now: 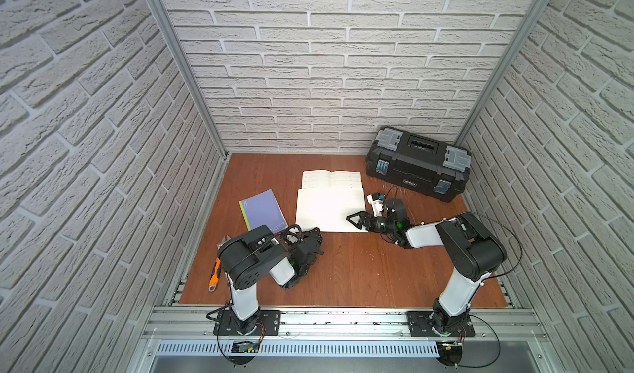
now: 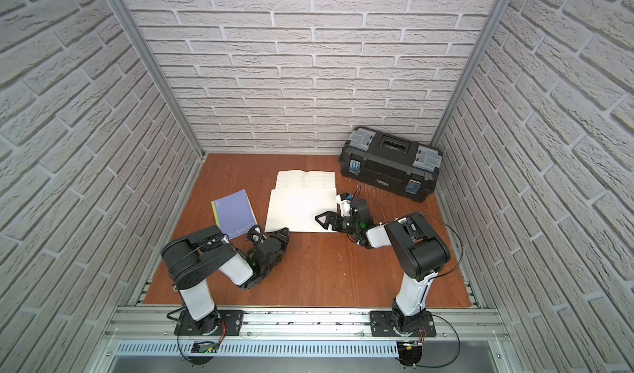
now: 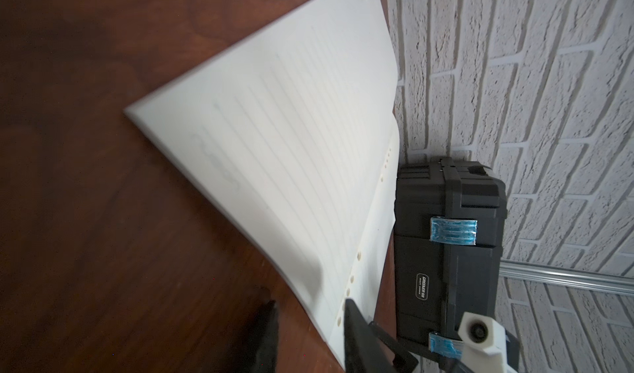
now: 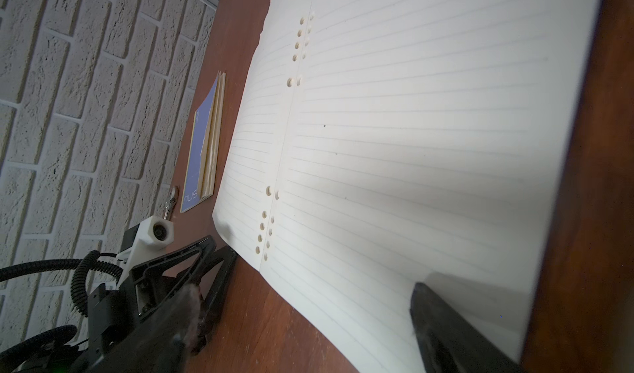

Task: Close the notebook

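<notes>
Looking down in both top views, you are seeing the notebook [image 1: 326,210] lying open and flat at the middle of the table [image 1: 343,272], lined pages facing up, punch holes running along its fold. Your right gripper [image 1: 350,218] is reaching over the near right corner of the pages with its jaws spread wide. In the right wrist view one finger [image 4: 442,320] is lying over the paper, and nothing is sitting between the two. Your left gripper [image 1: 316,231] is sitting low at the near left corner, jaws parted by a narrower gap. In the left wrist view the page edge is running through that gap, and you cannot tell whether it is touching. A closed purple notebook [image 1: 261,208] is lying to the left, apart from the open one. A black toolbox [image 1: 417,163] is standing at the back right, and an orange-handled wrench [image 1: 214,275] is lying by the left arm.
</notes>
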Robot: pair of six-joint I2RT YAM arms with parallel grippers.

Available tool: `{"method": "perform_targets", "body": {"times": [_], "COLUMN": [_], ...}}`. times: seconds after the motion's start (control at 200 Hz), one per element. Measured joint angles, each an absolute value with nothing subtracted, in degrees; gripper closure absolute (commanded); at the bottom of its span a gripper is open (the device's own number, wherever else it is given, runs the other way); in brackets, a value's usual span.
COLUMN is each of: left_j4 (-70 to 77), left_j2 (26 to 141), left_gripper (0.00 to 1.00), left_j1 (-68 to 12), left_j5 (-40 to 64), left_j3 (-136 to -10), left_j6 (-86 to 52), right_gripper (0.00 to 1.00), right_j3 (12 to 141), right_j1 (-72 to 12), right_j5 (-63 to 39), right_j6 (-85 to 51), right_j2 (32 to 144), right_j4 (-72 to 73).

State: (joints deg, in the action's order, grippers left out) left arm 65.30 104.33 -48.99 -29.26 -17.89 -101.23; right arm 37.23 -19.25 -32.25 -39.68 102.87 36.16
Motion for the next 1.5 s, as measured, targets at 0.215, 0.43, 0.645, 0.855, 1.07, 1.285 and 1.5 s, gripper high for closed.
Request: {"method": "perform_targets", "body": {"times": [0.215,0.43,0.645,0.855,1.07,1.285,1.5], "left_j4": [71.72,72.42,72.25,71.83,72.12,73.91,76.47], "left_j2": [107.96,107.85,107.50,107.26,107.26,107.59,108.90], "left_gripper": [0.68,0.72,0.84,0.74,0.94,1.00,1.00], "left_j1": [-48.45,-47.88,-46.74,-46.11,-45.67,-45.28,-45.04], "left_j5": [-29.85,-29.95,-29.41,-28.77,-28.40,-28.32,-28.14], "left_j3": [-17.61,-17.02,-16.80,-16.97,-16.97,-16.93,-16.97], "left_j6": [-101.21,-100.88,-99.20,-96.73,-95.77,-94.98,-94.54], "right_gripper": [0.04,0.04,0.04,0.04,0.04,0.04,0.04], "right_j3": [37.28,37.28,37.28,37.28,37.28,37.28,36.82], "right_j1": [-19.25,-19.25,-19.25,-19.25,-19.25,-19.25,-19.25], "right_j5": [-32.86,-32.91,-32.91,-33.08,-33.17,-33.30,-33.28], "right_j6": [-40.07,-40.07,-40.05,-39.99,-39.86,-39.83,-39.83], "right_j2": [103.37,103.42,103.44,103.53,103.57,103.61,103.63], "right_j4": [37.06,37.10,37.12,37.30,37.34,37.43,38.22]}}
